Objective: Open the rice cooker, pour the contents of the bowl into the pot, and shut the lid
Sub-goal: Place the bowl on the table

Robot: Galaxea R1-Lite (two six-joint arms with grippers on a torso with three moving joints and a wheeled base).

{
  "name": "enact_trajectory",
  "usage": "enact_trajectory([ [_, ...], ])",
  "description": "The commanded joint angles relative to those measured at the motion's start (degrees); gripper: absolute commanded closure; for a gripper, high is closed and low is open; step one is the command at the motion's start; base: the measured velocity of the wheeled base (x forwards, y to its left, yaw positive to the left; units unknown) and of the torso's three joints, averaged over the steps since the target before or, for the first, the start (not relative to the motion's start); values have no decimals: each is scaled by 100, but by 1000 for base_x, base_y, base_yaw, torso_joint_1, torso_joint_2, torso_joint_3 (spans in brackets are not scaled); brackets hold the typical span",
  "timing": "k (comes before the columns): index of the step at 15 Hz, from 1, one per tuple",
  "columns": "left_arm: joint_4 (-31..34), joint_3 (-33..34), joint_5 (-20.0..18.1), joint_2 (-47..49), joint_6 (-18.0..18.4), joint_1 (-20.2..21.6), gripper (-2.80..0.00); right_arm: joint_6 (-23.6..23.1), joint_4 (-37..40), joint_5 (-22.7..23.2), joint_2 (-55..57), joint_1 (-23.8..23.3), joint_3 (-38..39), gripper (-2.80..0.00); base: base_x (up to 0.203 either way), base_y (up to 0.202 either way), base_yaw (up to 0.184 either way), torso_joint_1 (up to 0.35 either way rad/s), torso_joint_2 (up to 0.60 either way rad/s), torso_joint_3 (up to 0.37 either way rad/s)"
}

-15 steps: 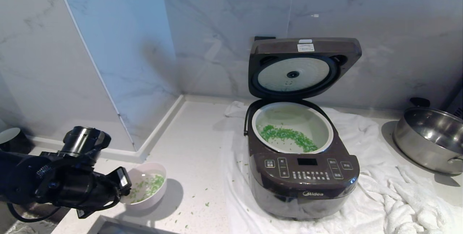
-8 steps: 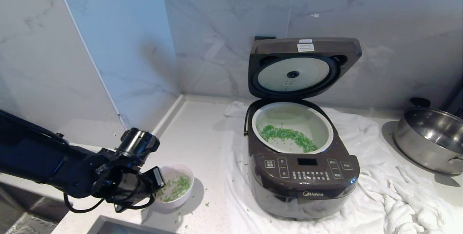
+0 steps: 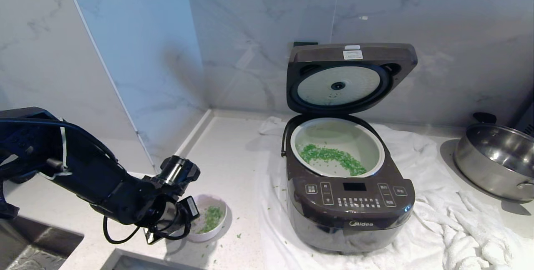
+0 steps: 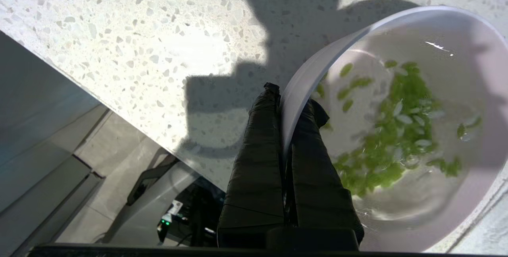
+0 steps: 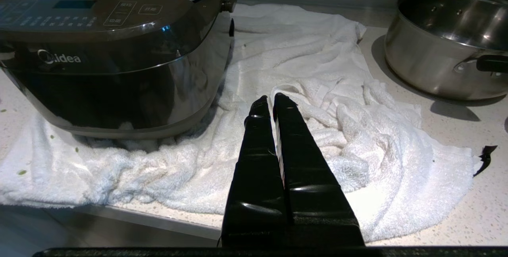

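While the left hand [image 4: 289, 98] pinches the small pink bowl's [image 3: 217, 226] rim on the speckled tabletop [image 3: 233, 170], some green bits [image 4: 393, 138] remain inside; most lie in the cooker's white pot [image 3: 377, 153]. Only the wrist view shows the grip.

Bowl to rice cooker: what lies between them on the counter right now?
In the head view, between the bowl and the rice cooker: speckled counter with stray green bits, then the white towel's edge.

Home kitchen. Speckled stone countertop [image 3: 225, 153], marble wall panels [image 3: 258, 32]. Midea rice cooker [image 3: 348, 203] on white towel [image 3: 450, 220] at centre; steel pot [image 3: 496, 159] at 3 o'clock; sink edge [image 3: 137, 261] at 7.
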Motion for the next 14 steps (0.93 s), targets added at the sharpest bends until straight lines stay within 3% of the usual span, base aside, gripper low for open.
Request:
enact_trajectory([
  [1, -1, -30, 8, 83, -45, -7, 0, -5, -1, 2, 0, -3, 0, 0, 0, 0, 0, 0, 0, 0],
  [2, -1, -66, 8, 85, -53, 2, -280, -5, -1, 2, 0, 6, 0, 0, 0, 0, 0, 0, 0, 0],
  [14, 44, -30, 9, -262, -36, 69, -280, -5, -1, 2, 0, -3, 0, 0, 0, 0, 0, 0, 0, 0],
])
